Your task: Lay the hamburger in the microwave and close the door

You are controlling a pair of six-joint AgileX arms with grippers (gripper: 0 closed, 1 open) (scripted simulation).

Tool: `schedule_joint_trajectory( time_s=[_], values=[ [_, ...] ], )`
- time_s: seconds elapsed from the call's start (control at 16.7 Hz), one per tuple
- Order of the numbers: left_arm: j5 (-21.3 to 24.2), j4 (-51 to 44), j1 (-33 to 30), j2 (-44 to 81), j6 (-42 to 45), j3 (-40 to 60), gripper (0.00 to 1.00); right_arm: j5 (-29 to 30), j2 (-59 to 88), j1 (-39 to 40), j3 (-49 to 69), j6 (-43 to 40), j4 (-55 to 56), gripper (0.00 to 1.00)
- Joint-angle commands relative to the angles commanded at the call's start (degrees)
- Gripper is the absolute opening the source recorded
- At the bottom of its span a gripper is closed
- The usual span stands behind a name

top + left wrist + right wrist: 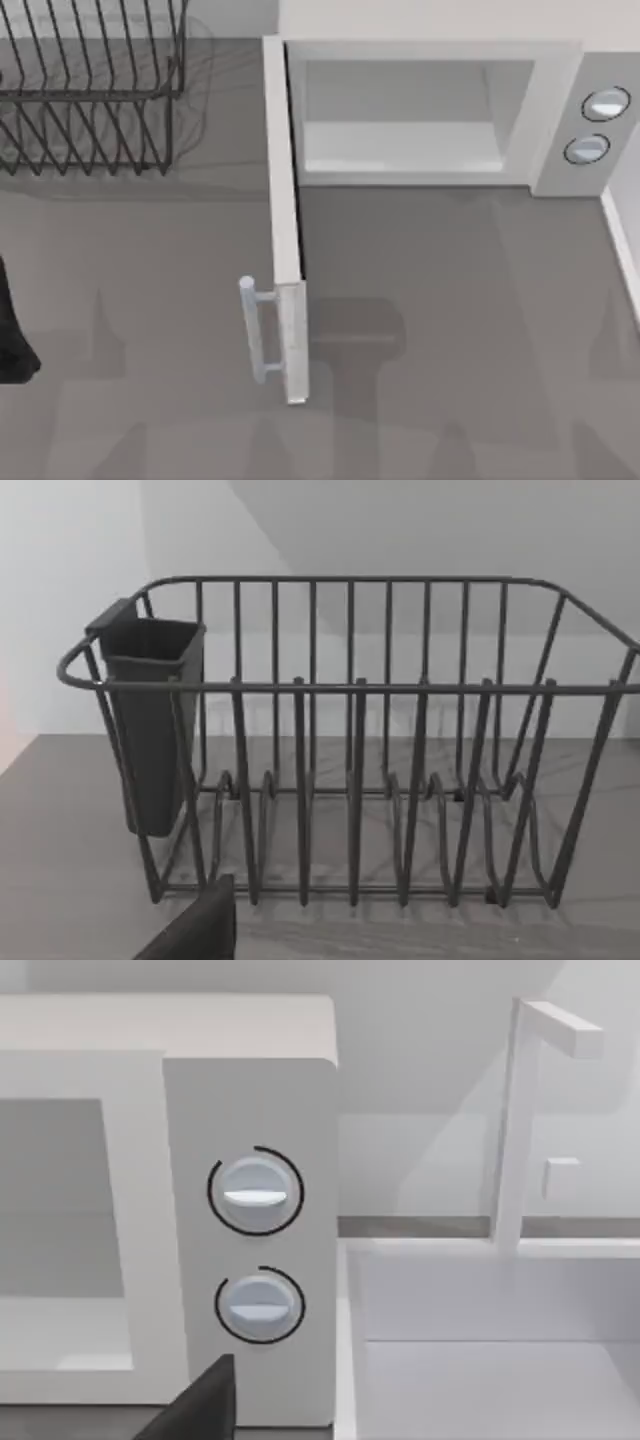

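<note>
Inspection, largest item first: the grey worktop (450, 350) carries the microwave (540, 110) at the far side, right of centre in the top view, with its pale cavity facing the near edge. The door (285, 200) stands fully open, hinged at the cavity's left side and roughly square to the oven front. Its long axis runs from the oven straight toward the near edge, and its free end points that way. The black wire rack (90, 90) sits far left, well apart from the oven, with a dark cup (150, 730) hung on one end. Two round dials (605, 103) mark the grey side panel. The bar handle (255, 330) sits at the door's free end, on the face turned toward the top view's left. The left claw (195, 925) faces the rack and the right claw (195, 1400) faces the dial panel; I cannot tell the state of either. Progress, in my judgement: nothing is done. The visible cavity floor is bare, I cannot locate the hamburger, and both loading and door closing are still outstanding.
</note>
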Motion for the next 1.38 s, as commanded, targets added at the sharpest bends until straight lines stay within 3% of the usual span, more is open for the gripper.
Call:
schedule_joint_trajectory(
  time_s=[0.42, 0.96, 1.38],
  values=[
    [0.0, 0.0, 0.0, 0.0, 0.0, 0.0, 1.00, 0.0, 9.4, -0.6, 6.9, -5.1, -8.2, 1.00],
    [0.0, 0.0, 0.0, 0.0, 0.0, 0.0, 1.00, -0.3, 53.3, -2.7, 28.9, -22.7, -39.9, 1.00],
    [0.0, 0.0, 0.0, 0.0, 0.0, 0.0, 1.00, -0.3, 74.2, -3.9, 41.3, -32.1, -55.7, 1.00]
  ],
)
